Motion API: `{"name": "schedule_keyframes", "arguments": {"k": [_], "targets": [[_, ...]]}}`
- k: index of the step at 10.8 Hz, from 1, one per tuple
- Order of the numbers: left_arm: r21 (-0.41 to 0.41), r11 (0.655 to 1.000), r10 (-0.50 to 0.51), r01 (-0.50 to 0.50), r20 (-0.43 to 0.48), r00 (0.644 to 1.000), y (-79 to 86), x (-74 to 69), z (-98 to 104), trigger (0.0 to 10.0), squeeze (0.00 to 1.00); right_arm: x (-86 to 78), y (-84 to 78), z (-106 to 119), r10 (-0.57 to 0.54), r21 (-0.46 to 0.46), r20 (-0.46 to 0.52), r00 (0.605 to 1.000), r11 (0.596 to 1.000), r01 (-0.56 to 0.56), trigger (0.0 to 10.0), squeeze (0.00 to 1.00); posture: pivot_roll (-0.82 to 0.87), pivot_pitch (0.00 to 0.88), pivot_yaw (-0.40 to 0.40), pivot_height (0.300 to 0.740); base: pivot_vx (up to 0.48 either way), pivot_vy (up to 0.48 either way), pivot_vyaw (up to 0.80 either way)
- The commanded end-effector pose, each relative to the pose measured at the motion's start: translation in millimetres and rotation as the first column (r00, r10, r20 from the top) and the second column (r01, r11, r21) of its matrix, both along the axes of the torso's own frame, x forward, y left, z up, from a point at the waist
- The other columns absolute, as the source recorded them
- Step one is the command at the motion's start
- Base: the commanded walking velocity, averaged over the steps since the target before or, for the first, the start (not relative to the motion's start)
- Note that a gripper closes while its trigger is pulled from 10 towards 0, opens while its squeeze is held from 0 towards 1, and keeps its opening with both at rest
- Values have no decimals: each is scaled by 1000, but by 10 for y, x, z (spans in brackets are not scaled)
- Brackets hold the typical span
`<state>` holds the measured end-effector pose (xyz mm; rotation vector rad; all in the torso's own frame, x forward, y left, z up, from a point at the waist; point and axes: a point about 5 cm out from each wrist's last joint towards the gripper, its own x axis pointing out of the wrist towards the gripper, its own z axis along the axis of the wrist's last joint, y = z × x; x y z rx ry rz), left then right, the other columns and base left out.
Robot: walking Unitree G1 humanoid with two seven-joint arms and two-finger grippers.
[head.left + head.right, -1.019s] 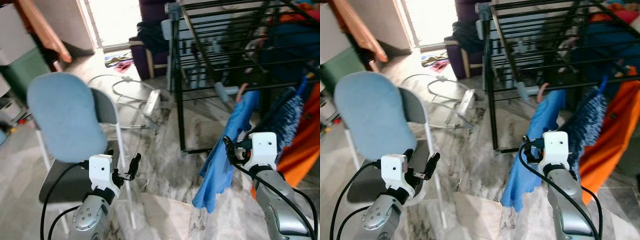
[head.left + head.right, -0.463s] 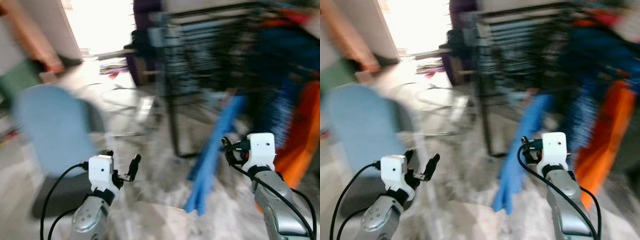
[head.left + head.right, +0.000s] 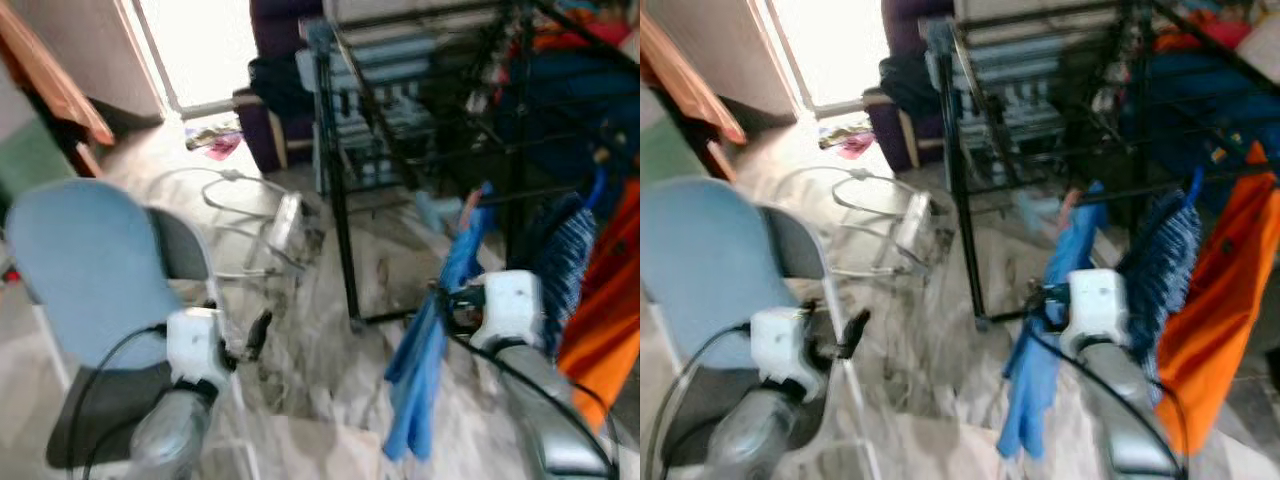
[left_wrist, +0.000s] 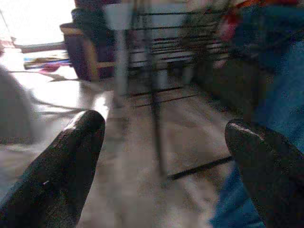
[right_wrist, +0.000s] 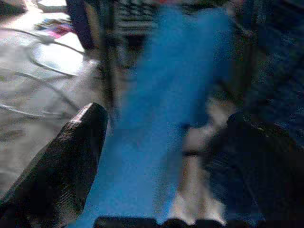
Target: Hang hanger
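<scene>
Blurred frames, daylight glaring from the far doorway [image 3: 195, 45].

Pale pink hanger [image 3: 470, 207] under a bright blue cloth [image 3: 428, 350], at the black drying rack [image 3: 338, 200].
Draped long and narrow, reaching down toward the floor, with only the hook end peeking out on top. Close against a low rack bar; too blurred to tell whether actually hooked over it.

A glossy veined marble floor [image 3: 300, 300] is seen across the centre. At upper right, a black matt metal-wire drying rack [image 3: 420, 130] is hung with soft blue cloth [image 3: 440, 330] and orange fabric [image 3: 1225, 290]. At left, a matt blue padded chair back [image 3: 85, 265] is shown.
</scene>
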<state>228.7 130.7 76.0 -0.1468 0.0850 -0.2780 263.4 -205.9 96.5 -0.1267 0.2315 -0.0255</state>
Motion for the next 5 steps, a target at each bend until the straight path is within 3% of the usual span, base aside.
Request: {"name": "schedule_keyframes", "arguments": {"k": [1,5], "targets": [[37,999,27,-27,-5,1000,110,7,2,10000,0,42,87,74,25,10,34,999,1000,-25,10000,0,-190,4,115,740,0,0,0],[39,999,23,-23,-17,1000,104,3,-13,10000,0,97,162,6,45,30,-1,999,999,-45,10000,0,-190,10,115,740,0,0,0]]}}
